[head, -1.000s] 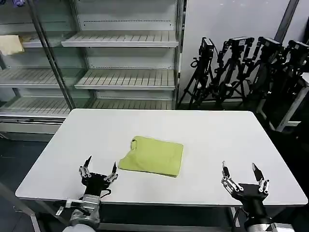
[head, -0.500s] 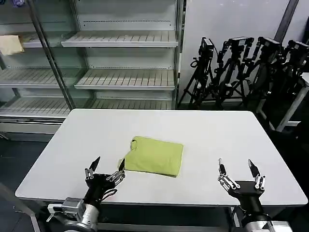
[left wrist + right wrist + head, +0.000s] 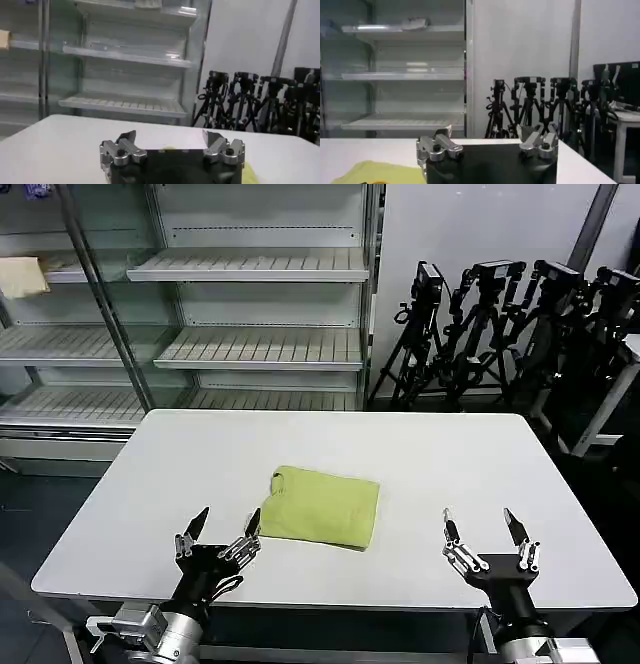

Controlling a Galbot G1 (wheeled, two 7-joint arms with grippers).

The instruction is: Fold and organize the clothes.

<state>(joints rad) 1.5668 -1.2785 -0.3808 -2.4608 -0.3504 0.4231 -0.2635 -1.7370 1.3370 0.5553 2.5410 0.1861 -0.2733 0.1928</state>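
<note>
Two grippers hover over the near edge of the white table point(image 3: 150, 474), both with fingers spread wide and holding nothing. We see the left gripper point(image 3: 224, 526) just beside the near-left corner of the folded lime T-shirt point(image 3: 320, 506), which lies flat around the table's middle. The right gripper point(image 3: 478, 531) sits well apart from the shirt, off to its right.
</note>
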